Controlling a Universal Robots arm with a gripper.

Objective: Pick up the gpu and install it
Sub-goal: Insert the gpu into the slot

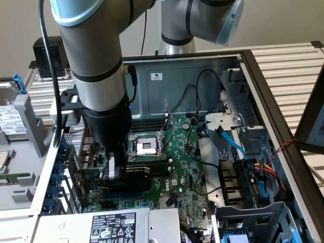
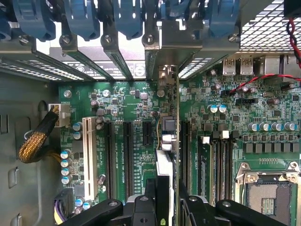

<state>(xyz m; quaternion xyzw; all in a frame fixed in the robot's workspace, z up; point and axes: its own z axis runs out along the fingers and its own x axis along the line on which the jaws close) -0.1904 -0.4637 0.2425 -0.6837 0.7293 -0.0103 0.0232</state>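
The gpu [image 1: 137, 177] stands on edge low over the large green motherboard [image 1: 187, 167], its black shroud showing just beside the CPU socket [image 1: 146, 146]. My gripper [image 1: 112, 171] is shut on it from above. In the wrist view the gpu [image 2: 165, 155] runs edge-on between my two black fingers [image 2: 149, 190], in line with one of the long black expansion slots [image 2: 127, 155]. Its silver bracket [image 2: 164, 75] reaches the rear slot openings. Whether the card's edge sits in the slot I cannot tell.
Blue slot latches [image 2: 80, 19] line the case's rear wall. A power supply [image 1: 114, 225] lies near the front, with a drive cage [image 1: 258, 217] and blue and coloured cables [image 1: 230, 139] at the exterior view's right. A braided cable [image 2: 35, 141] plugs in by the white slot.
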